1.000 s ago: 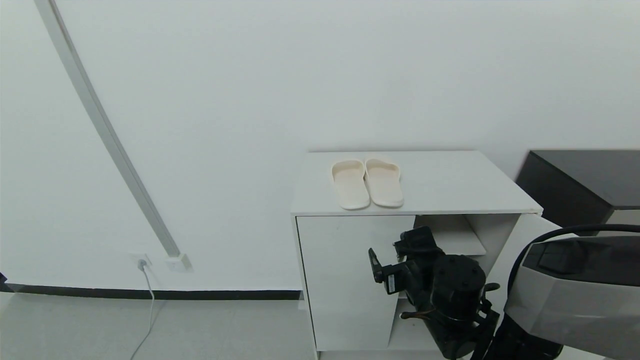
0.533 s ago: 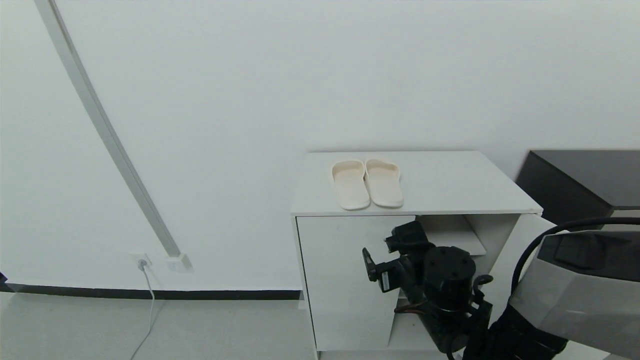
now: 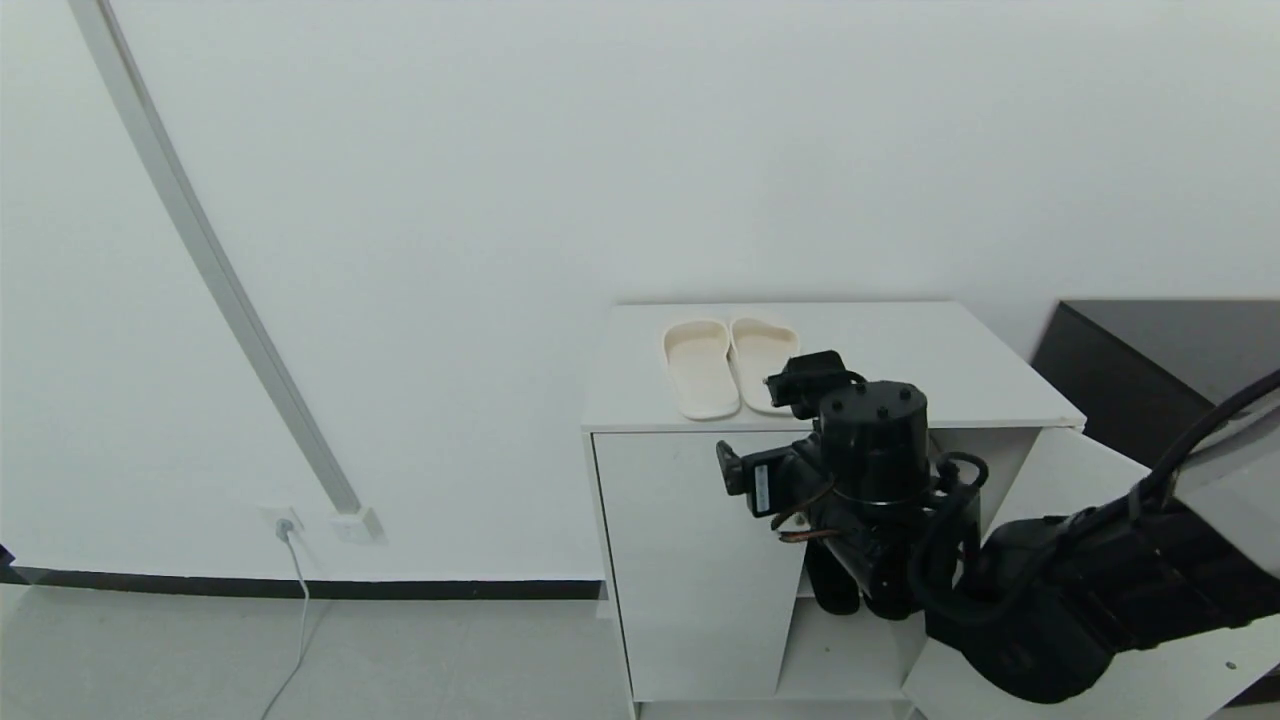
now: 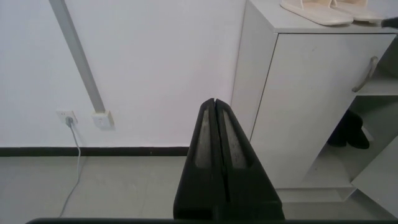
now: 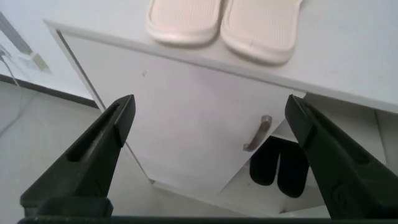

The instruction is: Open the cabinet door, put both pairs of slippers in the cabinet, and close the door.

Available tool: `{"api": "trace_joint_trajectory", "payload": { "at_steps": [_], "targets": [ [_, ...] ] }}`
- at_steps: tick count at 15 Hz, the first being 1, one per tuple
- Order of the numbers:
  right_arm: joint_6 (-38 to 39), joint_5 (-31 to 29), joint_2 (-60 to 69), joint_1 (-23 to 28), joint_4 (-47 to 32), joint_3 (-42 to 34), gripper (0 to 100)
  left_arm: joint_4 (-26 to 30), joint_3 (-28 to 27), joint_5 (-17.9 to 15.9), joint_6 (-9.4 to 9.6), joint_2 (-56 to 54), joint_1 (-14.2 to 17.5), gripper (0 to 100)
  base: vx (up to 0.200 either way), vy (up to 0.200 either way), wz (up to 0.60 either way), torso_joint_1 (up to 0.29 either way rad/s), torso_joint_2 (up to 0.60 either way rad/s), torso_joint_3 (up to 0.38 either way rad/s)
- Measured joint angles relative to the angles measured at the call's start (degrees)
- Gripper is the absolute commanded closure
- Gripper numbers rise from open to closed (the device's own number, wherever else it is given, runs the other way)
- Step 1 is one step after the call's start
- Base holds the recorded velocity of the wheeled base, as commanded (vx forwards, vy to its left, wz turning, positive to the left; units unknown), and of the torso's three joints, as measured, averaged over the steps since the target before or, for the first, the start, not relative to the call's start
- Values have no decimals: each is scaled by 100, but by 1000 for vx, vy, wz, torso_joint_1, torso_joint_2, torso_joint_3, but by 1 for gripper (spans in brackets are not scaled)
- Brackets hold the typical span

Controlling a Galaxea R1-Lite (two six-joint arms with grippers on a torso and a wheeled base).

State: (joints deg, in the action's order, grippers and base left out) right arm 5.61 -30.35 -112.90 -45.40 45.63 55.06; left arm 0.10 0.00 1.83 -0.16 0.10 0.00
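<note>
Right jaws gape wide near cream slippers on the cabinet — left jaws pressed together.

The rear wall is plain white and evenly lit. A grey cable duct runs diagonally down it to a small white junction box. Just beside the box, a wall socket holds a plug, and its grey cable drops to the pale grey floor. A black skirting strip lines the wall base. A black furniture unit stands at the right.
</note>
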Motion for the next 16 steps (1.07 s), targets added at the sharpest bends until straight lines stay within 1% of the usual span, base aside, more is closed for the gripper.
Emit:
{"api": "trace_joint_trajectory", "payload": {
  "at_steps": [3, 4, 5, 15, 16],
  "targets": [
    [464, -13, 135, 0, -978, 697, 0, 0, -2, 0, 9, 0, 0, 100, 0, 0, 0, 0, 0, 0],
    [563, -16, 146, 0, -1106, 827, 0, 0, -2, -6, 32, 0, 0, 100, 0, 0, 0, 0, 0, 0],
    [605, -16, 144, 6, -1145, 909, 0, 1, -7, -13, 43, 0, 0, 100, 0, 0, 0, 0, 0, 0],
    [638, -44, -41, 22, -1083, 973, 0, 9, -10, -17, 49, 0, 0, 100, 200, 0, 0, 2, 0, 2],
    [631, -44, -99, 22, -995, 970, 0, 9, -7, -16, 48, 0, 0, 100, 0, 0, 0, 0, 0, 0]
  ]
}}
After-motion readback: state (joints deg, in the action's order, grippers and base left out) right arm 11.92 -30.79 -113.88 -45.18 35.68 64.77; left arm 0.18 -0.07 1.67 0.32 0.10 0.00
